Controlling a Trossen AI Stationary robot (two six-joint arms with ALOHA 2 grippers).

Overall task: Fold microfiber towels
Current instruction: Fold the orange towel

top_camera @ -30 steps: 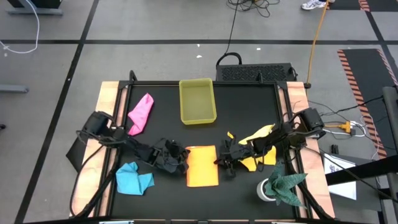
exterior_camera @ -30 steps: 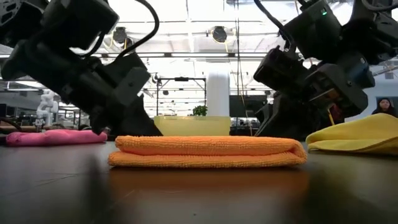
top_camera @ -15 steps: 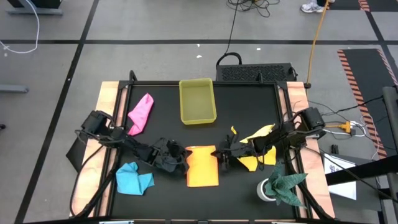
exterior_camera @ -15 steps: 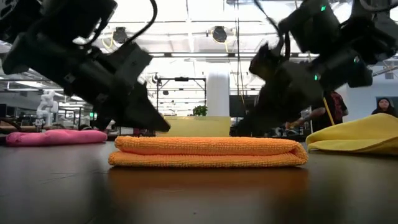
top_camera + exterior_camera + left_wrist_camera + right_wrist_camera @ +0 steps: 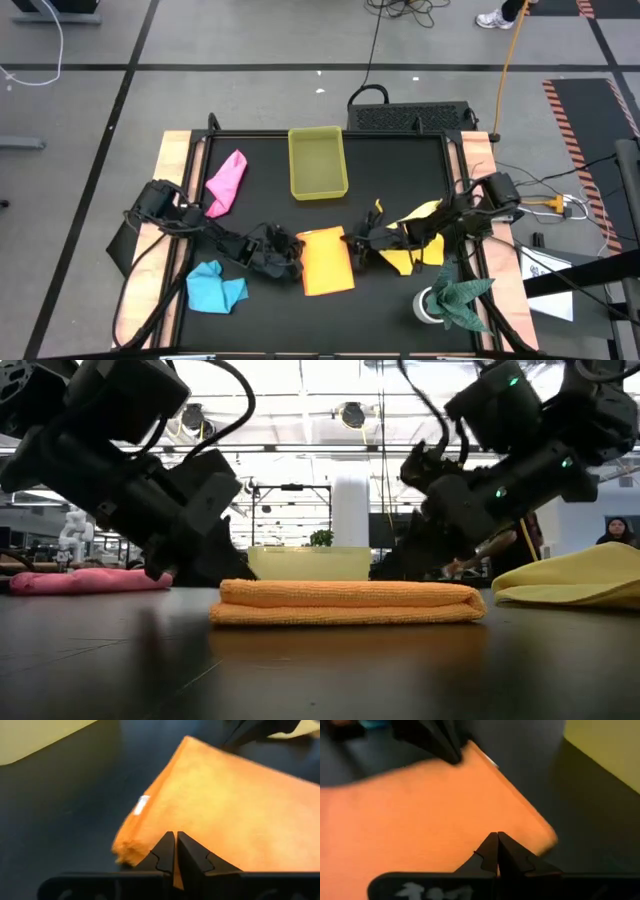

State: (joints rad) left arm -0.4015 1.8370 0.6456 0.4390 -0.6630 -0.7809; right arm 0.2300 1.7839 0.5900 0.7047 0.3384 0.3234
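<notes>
Orange towel has rotated and slid slightly since the earlier frame, folded at table centre.
Left gripper and right gripper flank it, jaws shut, holding nothing; next likely a re-square or another fold.

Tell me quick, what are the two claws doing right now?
Left gripper: shut, holding nothing, at the orange towel.
Right gripper: shut, holding nothing, over the same towel.

orange towel, pink towel, yellow tray
</notes>
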